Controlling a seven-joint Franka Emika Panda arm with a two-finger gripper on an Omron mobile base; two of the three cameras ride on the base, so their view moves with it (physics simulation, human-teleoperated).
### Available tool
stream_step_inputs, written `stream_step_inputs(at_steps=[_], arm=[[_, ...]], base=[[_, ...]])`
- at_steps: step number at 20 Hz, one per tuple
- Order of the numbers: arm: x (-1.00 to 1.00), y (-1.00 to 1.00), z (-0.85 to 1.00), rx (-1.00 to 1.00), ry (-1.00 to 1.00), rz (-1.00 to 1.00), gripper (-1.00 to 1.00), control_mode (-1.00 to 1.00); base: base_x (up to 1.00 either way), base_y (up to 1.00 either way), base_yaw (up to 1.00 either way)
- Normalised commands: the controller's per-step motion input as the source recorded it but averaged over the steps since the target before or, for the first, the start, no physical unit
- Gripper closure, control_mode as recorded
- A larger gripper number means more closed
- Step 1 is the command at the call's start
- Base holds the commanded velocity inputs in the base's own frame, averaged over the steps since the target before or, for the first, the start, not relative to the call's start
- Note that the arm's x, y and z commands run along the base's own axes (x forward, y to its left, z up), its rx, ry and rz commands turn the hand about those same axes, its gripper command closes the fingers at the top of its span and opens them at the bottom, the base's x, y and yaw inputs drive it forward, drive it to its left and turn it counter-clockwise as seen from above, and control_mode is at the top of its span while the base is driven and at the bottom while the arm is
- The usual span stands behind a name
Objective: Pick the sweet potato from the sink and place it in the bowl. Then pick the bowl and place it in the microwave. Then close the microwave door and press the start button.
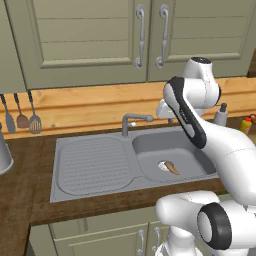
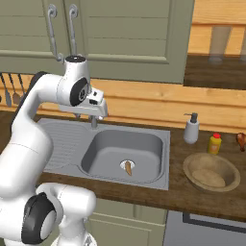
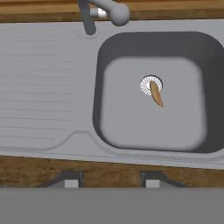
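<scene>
The sweet potato (image 3: 155, 94) lies on the floor of the sink (image 3: 52, 100) basin, one end over the round drain (image 3: 145, 83), near the basin's middle. The gripper (image 3: 108, 180) hangs high above the sink's front edge with its fingers spread apart, holding nothing. The bowl (image 2: 211, 172) sits on the wooden counter (image 2: 178, 192) beside the sink's right edge, near a soap dispenser (image 2: 191, 129).

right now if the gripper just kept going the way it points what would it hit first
Probably the sink: the gripper looks down at the near rim and basin floor. The sweet potato on the drain lies off to one side, so likely missed. Depth is hard to judge.
</scene>
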Motion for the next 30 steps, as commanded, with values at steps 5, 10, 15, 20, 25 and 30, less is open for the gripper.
stream_step_inputs(at_steps=[5,10,15,20,25,30], arm=[[-0.01,-0.27,-0.01,0.02,0.0,0.03,-1.0,-1.0],[-0.62,-0.52,-0.09,0.02,-0.07,0.21,-1.0,-1.0],[-0.22,-0.3,-0.42,0.0,-0.01,0.31,-1.0,-1.0],[-0.06,-0.4,-0.66,0.0,-0.06,0.38,-1.0,-1.0],[0.08,-0.36,-0.46,0.07,-0.05,0.26,-1.0,-1.0],[0.06,-0.28,-0.31,0.11,-0.01,0.17,-1.0,-1.0]], base=[[0.0,0.0,0.0],[0.0,0.0,0.0],[0.0,0.0,0.0],[0.0,0.0,0.0],[0.0,0.0,0.0],[0.0,0.0,0.0]])
